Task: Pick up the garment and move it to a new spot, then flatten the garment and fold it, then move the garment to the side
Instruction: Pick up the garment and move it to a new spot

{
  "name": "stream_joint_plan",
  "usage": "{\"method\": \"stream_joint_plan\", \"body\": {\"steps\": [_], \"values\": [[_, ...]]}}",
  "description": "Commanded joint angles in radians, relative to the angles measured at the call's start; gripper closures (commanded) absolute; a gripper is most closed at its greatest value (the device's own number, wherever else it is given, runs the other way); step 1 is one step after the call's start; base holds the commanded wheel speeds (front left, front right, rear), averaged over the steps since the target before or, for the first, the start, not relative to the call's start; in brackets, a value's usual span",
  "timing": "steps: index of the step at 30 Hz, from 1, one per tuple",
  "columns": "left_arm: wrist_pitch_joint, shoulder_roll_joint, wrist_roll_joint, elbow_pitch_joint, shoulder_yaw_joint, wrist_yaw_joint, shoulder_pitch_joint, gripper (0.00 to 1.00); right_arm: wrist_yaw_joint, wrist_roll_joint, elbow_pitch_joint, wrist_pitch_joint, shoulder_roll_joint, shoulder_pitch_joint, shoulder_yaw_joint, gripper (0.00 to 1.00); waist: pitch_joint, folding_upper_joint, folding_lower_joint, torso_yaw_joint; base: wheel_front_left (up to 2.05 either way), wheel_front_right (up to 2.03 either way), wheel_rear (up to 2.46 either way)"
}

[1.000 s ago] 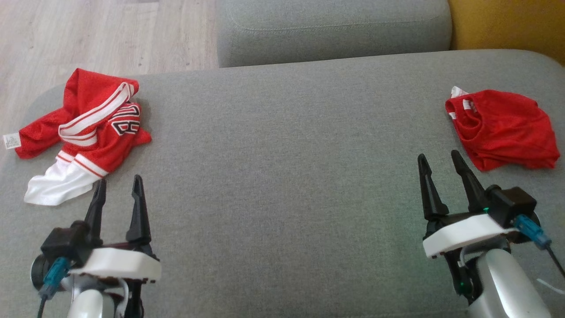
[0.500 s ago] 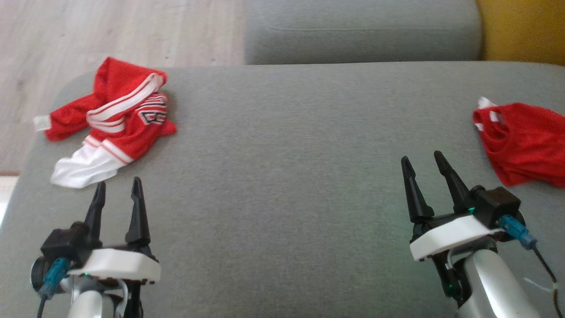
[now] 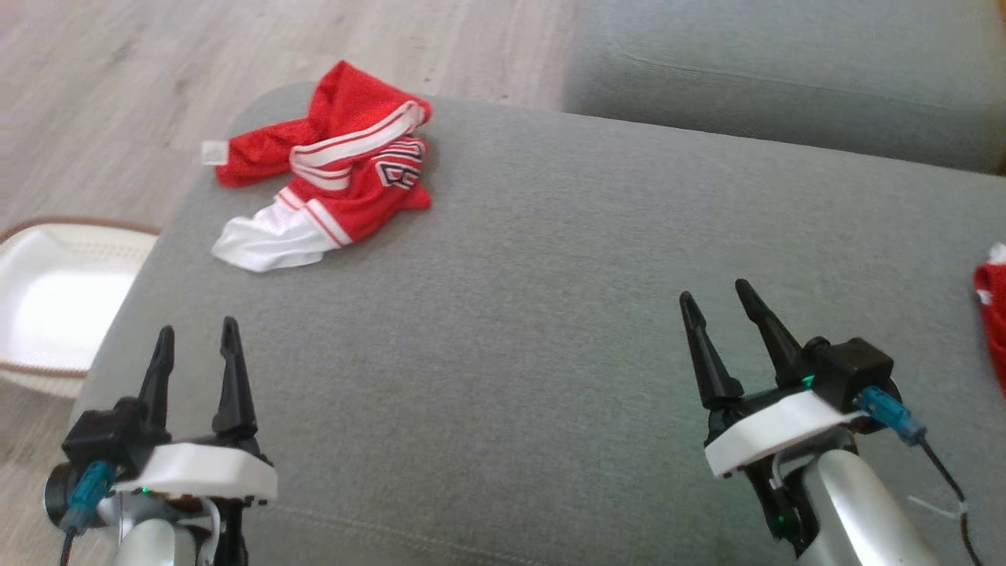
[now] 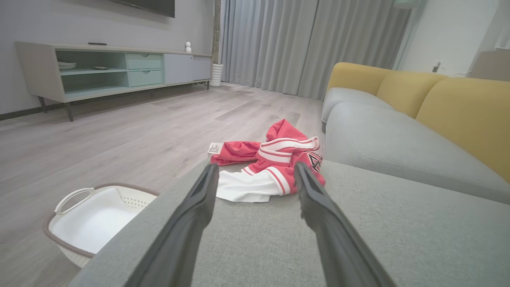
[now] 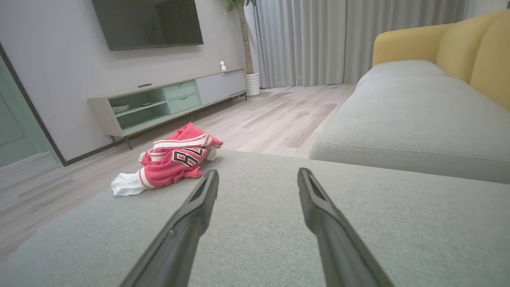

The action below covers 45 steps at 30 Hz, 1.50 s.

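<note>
Crumpled red-and-white mesh jersey [image 3: 330, 181] sits upper left; my left pincer [image 3: 197, 326] and right pincer [image 3: 714, 291] are spread, empty. I'd go low, pinch a thick fold.

Red and white garment [image 3: 338, 196], upper left of head view: black lettering [image 5: 186, 158] with white outline on the crumpled front. In the right wrist view it reads as a "B" plus part of a second character, the rest lost in folds. White tag [image 3: 212, 152] at the garment's left end, print too small to read
</note>
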State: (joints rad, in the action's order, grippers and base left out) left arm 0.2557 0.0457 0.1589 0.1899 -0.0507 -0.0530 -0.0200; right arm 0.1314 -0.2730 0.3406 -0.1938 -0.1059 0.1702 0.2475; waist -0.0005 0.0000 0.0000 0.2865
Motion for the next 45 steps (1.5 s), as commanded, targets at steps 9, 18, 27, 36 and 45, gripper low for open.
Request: {"method": "stream_joint_plan", "body": {"steps": [9,18,27,36,45], "values": [[0.006,0.009,-0.008,-0.031,-0.038,-0.004,-0.03,0.0,-0.001,-0.012,-0.013,-0.016,-0.003,0.038,0.034,0.0,0.004,0.0,0.0,0.046,0.0,0.0,0.0],[-0.101,0.105,0.059,-0.071,-0.053,-0.047,-0.212,0.0,-0.001,-0.014,-0.039,-0.018,-0.021,0.058,0.03,0.0,0.048,0.0,0.0,0.013,0.0,0.0,0.0],[-0.416,0.242,0.241,0.077,-0.079,-0.071,-0.51,0.0,-0.001,-0.005,-0.066,-0.013,-0.023,0.106,0.021,0.0,0.18,0.0,0.0,-0.103,0.0,0.0,0.0],[-0.608,0.386,0.393,0.418,-0.105,-0.077,-0.714,0.0,-0.001,0.002,-0.072,-0.025,-0.013,0.172,0.033,0.0,0.312,0.0,0.0,-0.265,0.0,0.0,0.0],[-0.646,0.464,0.421,0.686,-0.118,-0.077,-0.803,0.0,-0.001,-0.002,-0.062,-0.044,0.0,0.202,0.038,0.0,0.37,0.0,0.0,-0.357,0.0,0.0,0.0]]}}
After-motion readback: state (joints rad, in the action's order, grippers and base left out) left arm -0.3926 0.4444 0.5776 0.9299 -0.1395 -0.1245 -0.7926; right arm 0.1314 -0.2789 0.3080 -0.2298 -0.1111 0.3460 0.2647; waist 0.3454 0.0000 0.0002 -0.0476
